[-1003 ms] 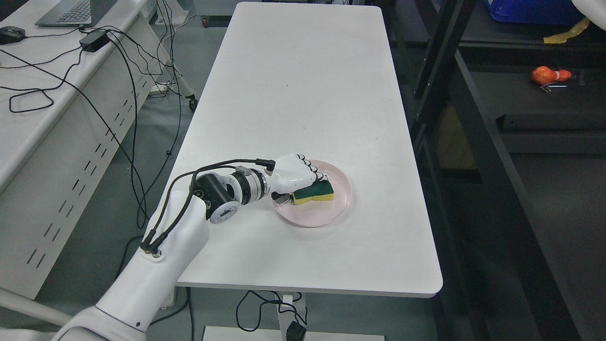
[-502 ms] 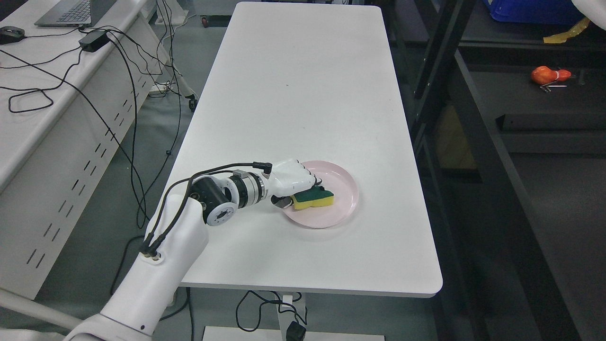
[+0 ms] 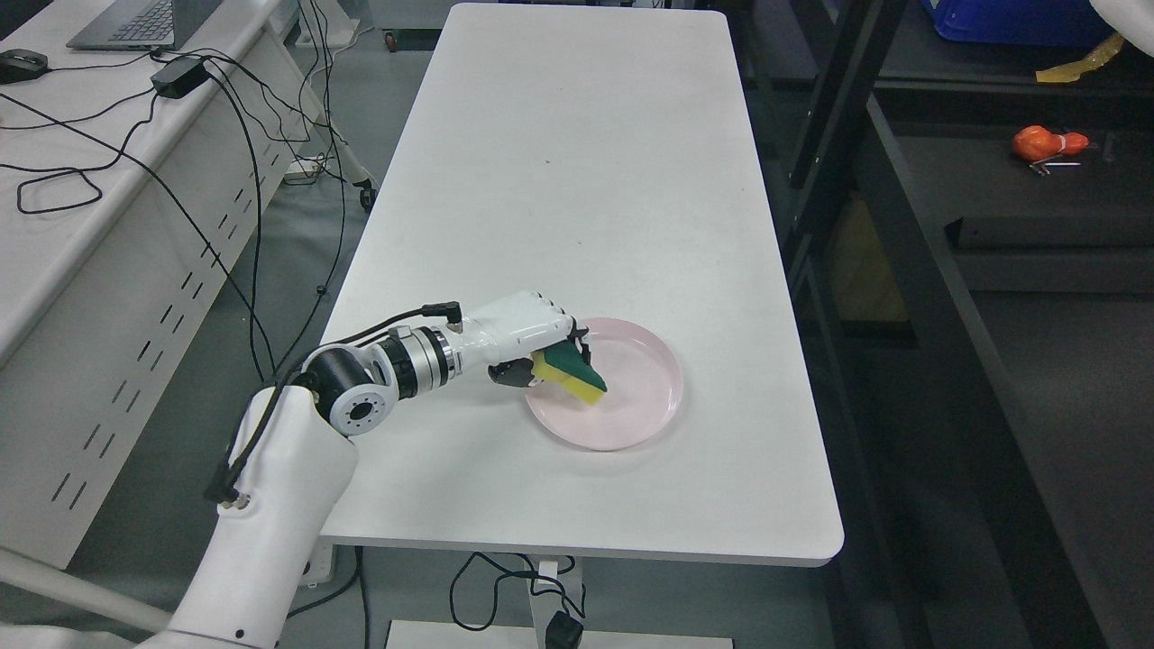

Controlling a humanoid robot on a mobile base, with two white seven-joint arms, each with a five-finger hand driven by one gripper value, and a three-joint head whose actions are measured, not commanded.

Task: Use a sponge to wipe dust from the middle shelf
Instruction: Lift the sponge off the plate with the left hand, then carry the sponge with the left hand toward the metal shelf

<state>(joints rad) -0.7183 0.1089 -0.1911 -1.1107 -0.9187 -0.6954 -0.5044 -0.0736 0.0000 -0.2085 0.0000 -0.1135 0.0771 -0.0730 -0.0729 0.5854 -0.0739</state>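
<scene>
My left robot hand [image 3: 532, 347] lifts the sponge [image 3: 566, 372] off the pink plate [image 3: 645, 401] on the white desk [image 3: 577, 180]: half a second ago the sponge lay flat in the dish under my fingers, and now it hangs tilted, green scouring face up and its yellow corner dipping toward the plate's near-left part, while my wrist has drawn back to the left and risen. The plate itself sits slightly farther right than it did a second ago, nudged during the pick. My fingers are clenched around the sponge's upper end, the thumb tucked beneath, so the sponge juts out and down to the right of my knuckles; whether its low corner still brushes the plate I cannot tell. I judge the pick-up all but done and the wiping not yet begun: the dark shelving [image 3: 911, 270] stands to my right, well apart from the hand, with an orange object [image 3: 1046, 142] lying on one of its boards, and the sponge must still be carried across to the middle shelf. My right hand is out of sight.
</scene>
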